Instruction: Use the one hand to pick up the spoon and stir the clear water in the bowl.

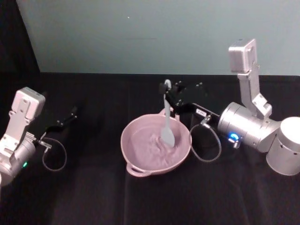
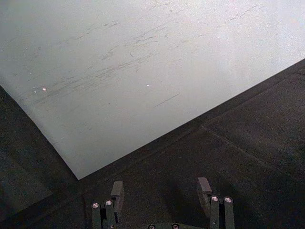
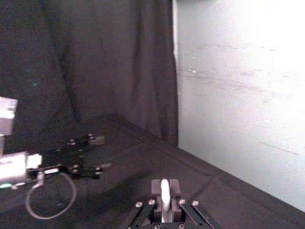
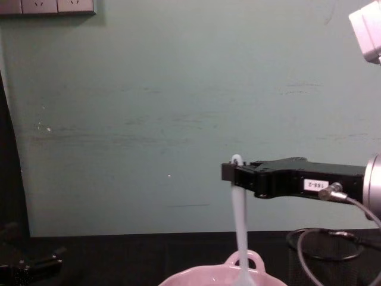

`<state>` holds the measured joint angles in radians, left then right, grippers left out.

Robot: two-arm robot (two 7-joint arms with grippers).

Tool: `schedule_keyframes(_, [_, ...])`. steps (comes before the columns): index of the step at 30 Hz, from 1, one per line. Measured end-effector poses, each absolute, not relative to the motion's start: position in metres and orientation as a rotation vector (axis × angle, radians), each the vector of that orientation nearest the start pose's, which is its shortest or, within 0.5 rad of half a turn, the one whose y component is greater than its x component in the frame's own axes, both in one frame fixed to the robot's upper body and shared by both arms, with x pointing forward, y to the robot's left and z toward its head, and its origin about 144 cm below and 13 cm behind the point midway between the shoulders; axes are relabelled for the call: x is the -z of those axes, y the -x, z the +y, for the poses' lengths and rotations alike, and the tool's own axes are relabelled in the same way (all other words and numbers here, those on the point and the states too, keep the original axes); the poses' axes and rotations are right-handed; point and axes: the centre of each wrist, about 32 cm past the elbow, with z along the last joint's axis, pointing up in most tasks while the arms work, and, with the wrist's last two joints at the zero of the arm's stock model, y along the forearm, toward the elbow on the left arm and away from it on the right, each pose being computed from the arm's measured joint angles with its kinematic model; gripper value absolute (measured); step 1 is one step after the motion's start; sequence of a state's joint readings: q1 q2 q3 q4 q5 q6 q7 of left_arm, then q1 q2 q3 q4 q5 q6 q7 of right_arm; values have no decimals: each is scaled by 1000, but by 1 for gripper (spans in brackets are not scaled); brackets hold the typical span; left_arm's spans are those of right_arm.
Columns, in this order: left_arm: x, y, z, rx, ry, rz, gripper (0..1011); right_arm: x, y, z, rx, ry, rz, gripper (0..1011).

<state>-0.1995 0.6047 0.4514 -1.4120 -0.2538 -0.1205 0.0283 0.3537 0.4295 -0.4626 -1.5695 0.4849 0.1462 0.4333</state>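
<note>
Your right gripper (image 1: 167,88) is clenched on the spoon (image 1: 167,123), pinching it right at the top of the handle. The spoon hangs close to upright, its flat head down inside the bowl (image 1: 136,125), right of centre, and the surface around it looks rippled. The bowl sits mid-table on the black table (image 1: 93,199), one loop handle toward you, the other at the far rim.

Around it: the right arm's cable (image 1: 209,152) loops down just beside the bowl's right side. Your left gripper (image 1: 69,117) is parked well off to the left, low over the table, and nothing stands between it and the bowl.

From the chest view you get the side-on line: handle top poking just above the black fingers, shaft dropping straight past the bowl's arched handle. The head view gives you the bowl's inside, which the chest view cuts off. The left wrist view shows the left fingers (image 2: 117,190) spread apart with nothing between them, pointing at the pale wall (image 2: 143,71). The right wrist view looks along the pinched handle toward a black curtain (image 3: 105,62).
</note>
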Motion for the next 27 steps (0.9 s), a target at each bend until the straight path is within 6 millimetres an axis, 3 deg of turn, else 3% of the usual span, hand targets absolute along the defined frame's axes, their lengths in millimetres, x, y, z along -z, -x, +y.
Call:
schedule_keyframes(11, [-1140,-489,310,-1248,-304,-285,1011,-1226,-513,-187,613,32,-5,111])
schedule_keyframes(16, [-1140,-489,310,-1248,-304,-285,1011,-1226,-518,-174,587,28,-6,111])
schedule_keyframes(27, [-1140,-489,310,-1248,-305,-285,1011,-1223,-536,-169,607,25,-11,111])
